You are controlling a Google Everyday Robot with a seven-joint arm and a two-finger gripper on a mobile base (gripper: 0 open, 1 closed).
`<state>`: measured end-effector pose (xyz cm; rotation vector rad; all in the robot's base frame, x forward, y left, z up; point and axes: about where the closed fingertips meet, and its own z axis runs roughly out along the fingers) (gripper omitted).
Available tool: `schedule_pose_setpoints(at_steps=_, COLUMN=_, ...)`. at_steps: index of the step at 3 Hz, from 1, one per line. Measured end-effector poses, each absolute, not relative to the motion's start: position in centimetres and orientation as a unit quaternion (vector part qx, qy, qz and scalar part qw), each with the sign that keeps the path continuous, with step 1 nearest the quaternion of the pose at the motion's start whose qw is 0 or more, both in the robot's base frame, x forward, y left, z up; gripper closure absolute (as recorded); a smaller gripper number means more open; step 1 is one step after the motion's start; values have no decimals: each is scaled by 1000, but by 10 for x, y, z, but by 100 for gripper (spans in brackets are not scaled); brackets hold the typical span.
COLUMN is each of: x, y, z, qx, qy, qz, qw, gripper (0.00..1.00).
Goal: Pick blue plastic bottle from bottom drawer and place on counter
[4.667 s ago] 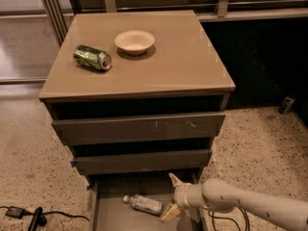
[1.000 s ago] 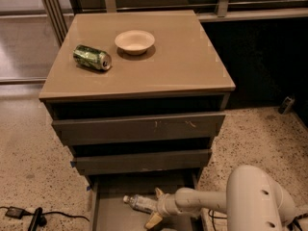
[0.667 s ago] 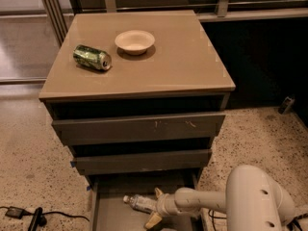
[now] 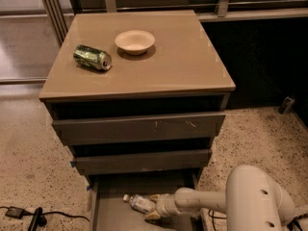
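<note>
A: Camera view: where is the gripper (image 4: 153, 207)?
B: Low inside the bottom drawer (image 4: 113, 216), which is pulled out beneath the two upper drawer fronts (image 4: 139, 127). The arm (image 4: 202, 199) reaches in from the right, across the drawer's right wall.
A: And the blue plastic bottle (image 4: 137, 202)?
B: On its side on the drawer floor, white cap pointing left, its other end between the fingers (image 4: 155, 197). They stand apart, one on the far side and one on the near side. I cannot tell whether they touch it.
A: Room on the counter (image 4: 168, 66)?
B: A green can (image 4: 92, 57) lies near the left edge, and a bowl (image 4: 135, 41) sits toward the back. The front and right show plain tan surface out to the thin edge.
</note>
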<state>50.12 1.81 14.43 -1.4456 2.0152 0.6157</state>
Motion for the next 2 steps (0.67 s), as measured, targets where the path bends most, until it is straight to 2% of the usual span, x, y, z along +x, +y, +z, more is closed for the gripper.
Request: schedule_pose_setpoints(at_steps=2, x=501, y=18, z=144, qx=-542, qy=755, qz=231, qw=289, gripper=88)
